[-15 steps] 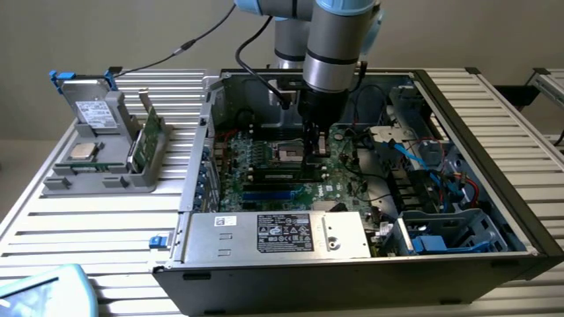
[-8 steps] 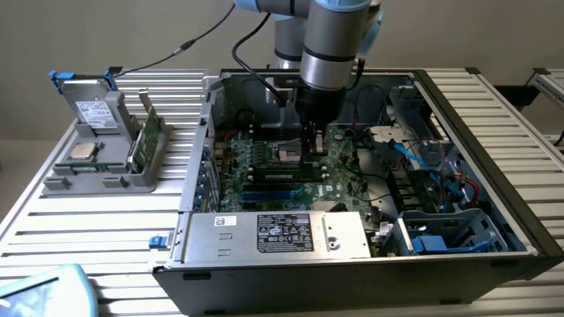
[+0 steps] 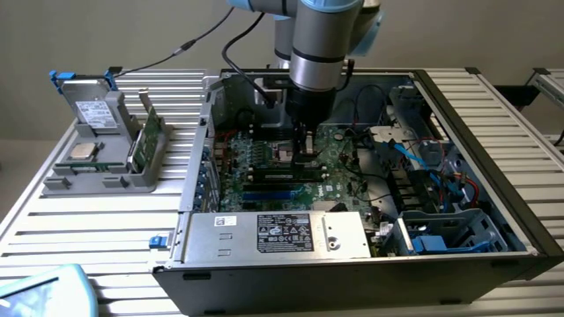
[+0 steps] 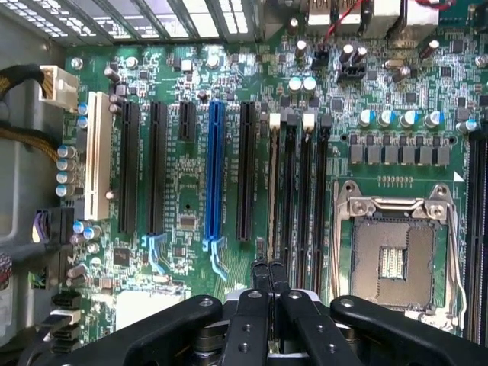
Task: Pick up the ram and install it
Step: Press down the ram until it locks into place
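Note:
The ram (image 4: pixel 273 191) stands edge-on in the memory slot closest to the black expansion slots, and its white latch (image 4: pixel 274 120) shows at the far end. From outside, the ram (image 3: pixel 284 176) is a dark stick lying across the motherboard. My gripper (image 4: pixel 268 267) is shut, fingertips together right at the stick's near end. In the exterior view the gripper (image 3: pixel 307 157) reaches straight down into the open case over that end. The tips do not pinch the ram; whether they rest on it, I cannot tell.
The empty processor socket (image 4: pixel 393 255) lies beside the memory slots, and a blue slot (image 4: pixel 216 168) on the other side. The power supply (image 3: pixel 273 232) and drive cage (image 3: pixel 440 238) line the case front. Left of the case a grey holder (image 3: pixel 97 178) carries a drive, a silver processor chip (image 3: pixel 82 151) and an upright green board (image 3: pixel 152 135).

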Robot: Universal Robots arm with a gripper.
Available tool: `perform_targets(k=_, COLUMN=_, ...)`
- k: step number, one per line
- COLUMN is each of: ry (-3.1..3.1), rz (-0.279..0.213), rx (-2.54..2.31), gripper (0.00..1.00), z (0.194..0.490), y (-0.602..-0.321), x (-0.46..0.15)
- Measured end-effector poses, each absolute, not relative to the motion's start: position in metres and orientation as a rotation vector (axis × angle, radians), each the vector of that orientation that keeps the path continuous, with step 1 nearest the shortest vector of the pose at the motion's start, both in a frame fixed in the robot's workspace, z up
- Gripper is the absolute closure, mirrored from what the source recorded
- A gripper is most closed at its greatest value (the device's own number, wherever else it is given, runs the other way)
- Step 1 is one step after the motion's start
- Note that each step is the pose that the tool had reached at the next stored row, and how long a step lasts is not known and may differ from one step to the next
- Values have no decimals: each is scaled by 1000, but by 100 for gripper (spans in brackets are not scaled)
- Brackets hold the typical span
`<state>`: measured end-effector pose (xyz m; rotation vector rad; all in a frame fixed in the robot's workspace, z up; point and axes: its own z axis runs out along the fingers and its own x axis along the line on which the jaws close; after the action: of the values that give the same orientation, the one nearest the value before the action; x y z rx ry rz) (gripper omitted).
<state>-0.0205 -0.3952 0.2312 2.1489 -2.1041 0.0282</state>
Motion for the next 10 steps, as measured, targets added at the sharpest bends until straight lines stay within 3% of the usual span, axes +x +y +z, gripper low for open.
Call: perform_targets(k=10, ry=-2106, rz=24, rx=2151, gripper=89, z=232, y=-397, x=-40)
